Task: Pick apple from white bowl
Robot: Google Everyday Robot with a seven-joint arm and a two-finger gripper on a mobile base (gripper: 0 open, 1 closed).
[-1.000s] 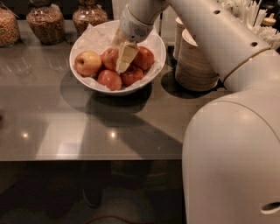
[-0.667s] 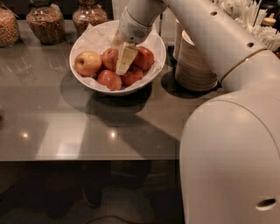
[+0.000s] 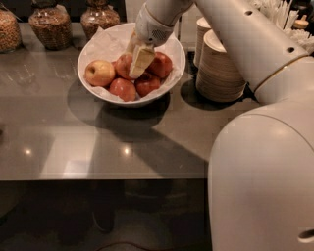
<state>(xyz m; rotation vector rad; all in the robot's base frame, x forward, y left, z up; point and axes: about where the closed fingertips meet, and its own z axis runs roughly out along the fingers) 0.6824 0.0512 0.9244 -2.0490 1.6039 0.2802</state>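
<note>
The white bowl (image 3: 84, 58), lined with crinkled white paper, stands on the grey counter and holds several apples. A red-orange apple (image 3: 123, 64) lies in the middle. A yellowish apple (image 3: 99, 72) is at the left, and darker red apples (image 3: 122, 89) (image 3: 161, 63) lie at the front and right. My gripper (image 3: 140, 61) reaches down from the white arm into the bowl. It is pressed among the middle apples, right beside the red-orange one, and hides part of them.
Stacks of small off-white disposable bowls (image 3: 218, 68) stand right of the white bowl. Glass jars (image 3: 46, 24) (image 3: 99, 14) line the back edge. My large white arm and body (image 3: 260, 162) fill the right side. The counter's front edge (image 3: 98, 177) runs across the lower frame.
The gripper stays down in the bowl at nearly the same spot. The yellowish apple has shifted slightly.
</note>
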